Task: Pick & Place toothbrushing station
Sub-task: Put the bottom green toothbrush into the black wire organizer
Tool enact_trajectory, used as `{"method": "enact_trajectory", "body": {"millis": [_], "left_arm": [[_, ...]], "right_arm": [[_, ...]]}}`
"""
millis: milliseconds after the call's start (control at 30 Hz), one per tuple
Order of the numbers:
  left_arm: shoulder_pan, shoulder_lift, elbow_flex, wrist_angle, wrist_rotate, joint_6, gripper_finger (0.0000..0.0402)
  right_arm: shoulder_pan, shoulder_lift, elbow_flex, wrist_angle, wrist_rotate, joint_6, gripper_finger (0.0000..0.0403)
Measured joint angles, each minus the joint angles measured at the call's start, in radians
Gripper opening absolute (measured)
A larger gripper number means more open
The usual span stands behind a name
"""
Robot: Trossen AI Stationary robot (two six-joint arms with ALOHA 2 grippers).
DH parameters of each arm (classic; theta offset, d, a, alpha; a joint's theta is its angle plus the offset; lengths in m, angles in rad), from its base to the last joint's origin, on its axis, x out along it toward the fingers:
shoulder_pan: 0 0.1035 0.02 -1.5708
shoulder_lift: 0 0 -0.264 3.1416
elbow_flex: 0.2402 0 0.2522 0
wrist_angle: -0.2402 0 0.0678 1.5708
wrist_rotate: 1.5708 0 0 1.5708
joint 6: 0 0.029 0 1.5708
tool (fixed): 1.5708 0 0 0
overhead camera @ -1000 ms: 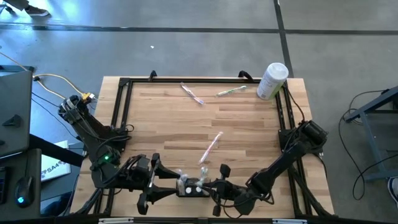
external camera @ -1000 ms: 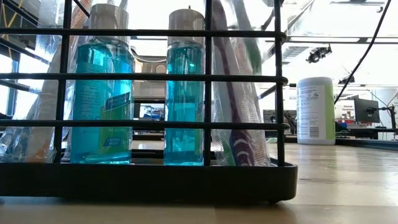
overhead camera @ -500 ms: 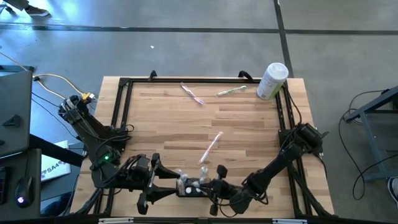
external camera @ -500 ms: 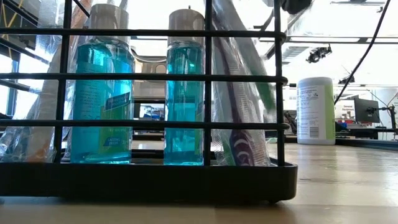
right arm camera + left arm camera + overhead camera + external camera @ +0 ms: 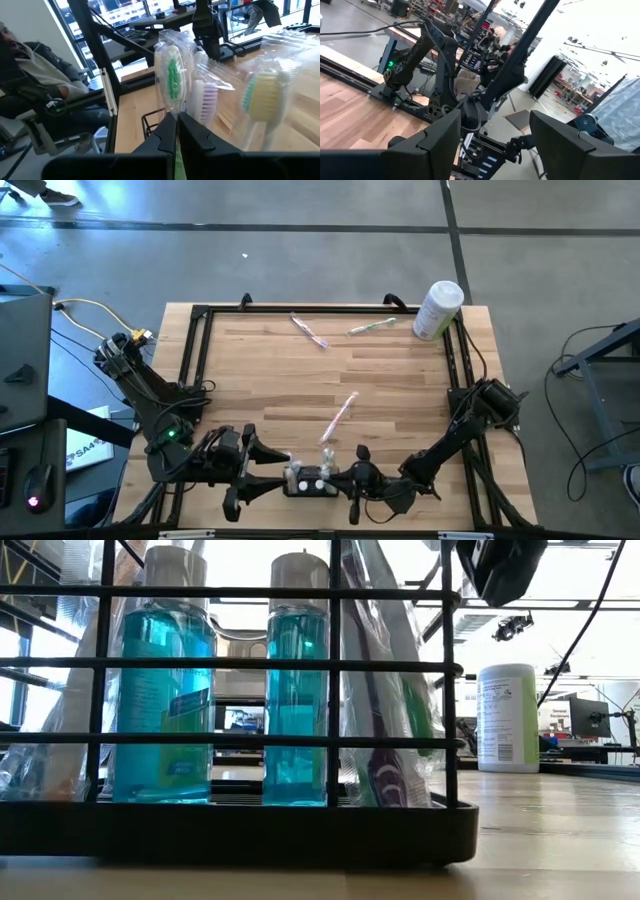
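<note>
**Mia:** What is changing right now?

**Ben:** The right claw [image 5: 175,132] is pinching the green toothbrush [image 5: 172,80], which is in a clear wrapper. It is bringing it down into the toothbrushing station [image 5: 308,480]. A second ago, the low view was showing some green higher up inside the black bars. Now a green bit is showing at the right end, next to the purple toothbrush [image 5: 385,775].

**Mia:** Is anything else looking different?

**Ben:** Yes. A dark part of the right arm [image 5: 500,565] is now hanging in the top corner of the low view, and it was not there before. From above, the bend of that arm is sitting about where it was.

**Mia:** What does that mean for the job?

**Ben:** I am guessing the toothbrush is almost in its place, but the claw is not letting go yet.

**Mia:** Where is the station sitting?

**Ben:** It is sitting at the front edge of the tabletop [image 5: 400,380], right between the two claws. (The two blue bottles [image 5: 296,700] are standing inside it.)

**Mia:** And the left claw [image 5: 495,120]?

**Ben:** It is waiting just beside the station with its fingers spread wide, and I am seeing nothing in it. It is looking the same as before.

**Mia:** Are more toothbrushes waiting?

**Ben:** Three are lying out on the wood. One [image 5: 340,415] is near the middle, and two are lying at the far side.
</note>
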Motion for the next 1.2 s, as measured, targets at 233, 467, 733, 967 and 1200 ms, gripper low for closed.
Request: {"method": "enact_trajectory", "body": {"millis": [233,467,733,967,1200], "left_arm": [[0.000,0.000,0.000,0.002,-0.004,0.000,0.0235],[0.000,0.000,0.000,0.004,-0.006,-0.001,0.0235],[0.000,0.000,0.000,0.002,-0.005,-0.001,0.0235],[0.000,0.000,0.000,0.002,-0.004,-0.001,0.0235],[0.000,0.000,0.000,0.002,-0.004,-0.002,0.0235]], "right_arm": [[0.008,0.000,0.000,-0.011,-0.001,0.009,0.0004],[0.024,-0.001,0.000,-0.076,0.018,0.062,0.0004],[0.026,-0.002,0.000,-0.124,0.027,0.106,0.0004],[0.025,-0.003,0.000,-0.128,0.007,0.106,0.0004],[0.025,-0.003,0.001,-0.130,0.005,0.121,0.0004]]}}
